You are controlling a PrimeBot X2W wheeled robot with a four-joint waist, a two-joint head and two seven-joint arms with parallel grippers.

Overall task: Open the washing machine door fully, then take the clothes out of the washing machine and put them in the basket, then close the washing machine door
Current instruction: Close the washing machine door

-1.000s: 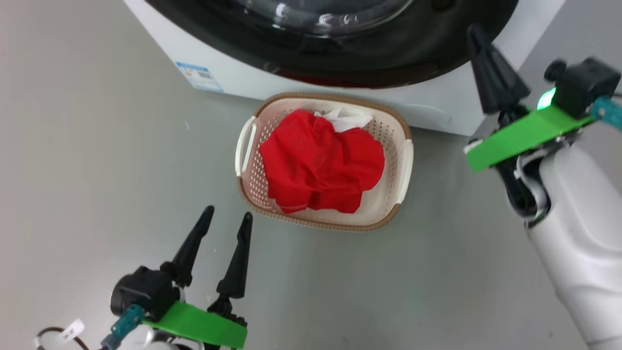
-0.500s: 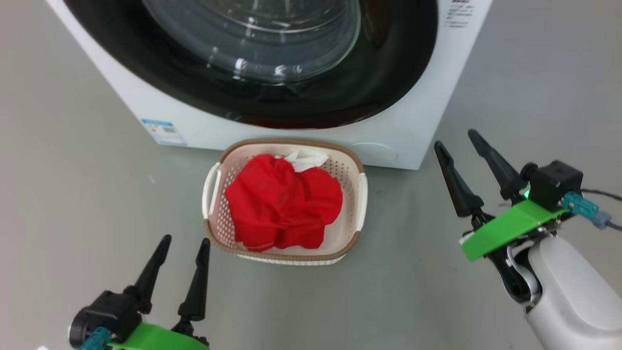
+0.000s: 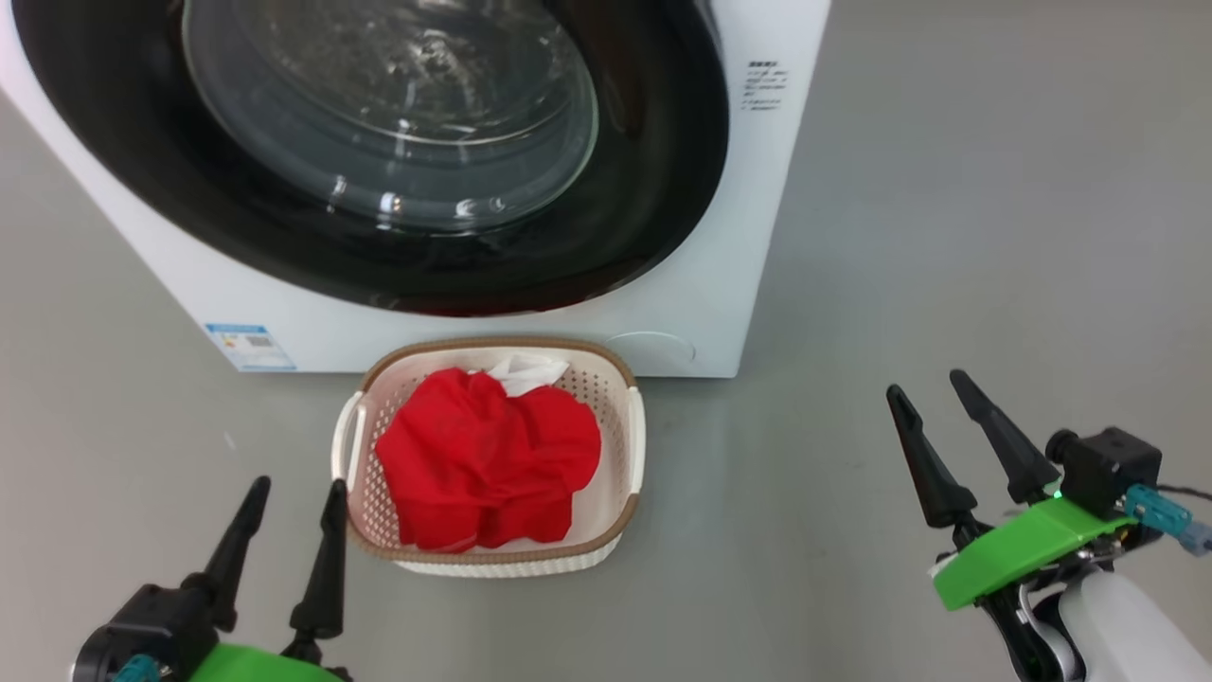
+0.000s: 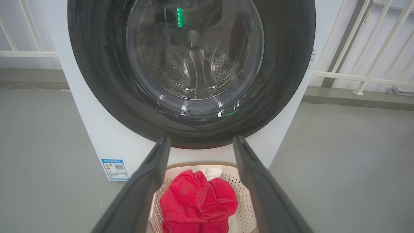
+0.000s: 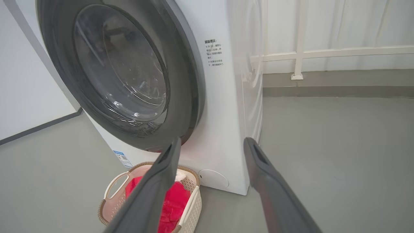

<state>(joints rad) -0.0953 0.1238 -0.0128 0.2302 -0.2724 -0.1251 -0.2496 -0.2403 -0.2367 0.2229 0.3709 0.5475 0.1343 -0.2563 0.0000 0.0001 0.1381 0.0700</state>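
The white washing machine (image 3: 720,275) stands on the grey floor with its black-rimmed glass door (image 3: 398,123) flat against its front. Directly before it sits the cream basket (image 3: 625,445), holding the red clothes (image 3: 488,459) and a small white piece (image 3: 525,372). My left gripper (image 3: 294,488) hovers open just left of the basket's near corner, empty. Far to the basket's right, my right gripper (image 3: 931,388) is open and empty too. The left wrist view shows the door (image 4: 194,64) and the clothes (image 4: 197,200) between the fingers. The right wrist view shows the door (image 5: 119,71) and the basket (image 5: 194,202).
Grey floor stretches wide to the right of the machine. A white railing (image 5: 323,53) and a low grey kerb run behind it. A small blue label (image 3: 248,347) marks the machine's lower left front.
The camera has tilted up, so more of the door shows. My right gripper has come away from the door's rim, opened, and dropped back to the lower right.
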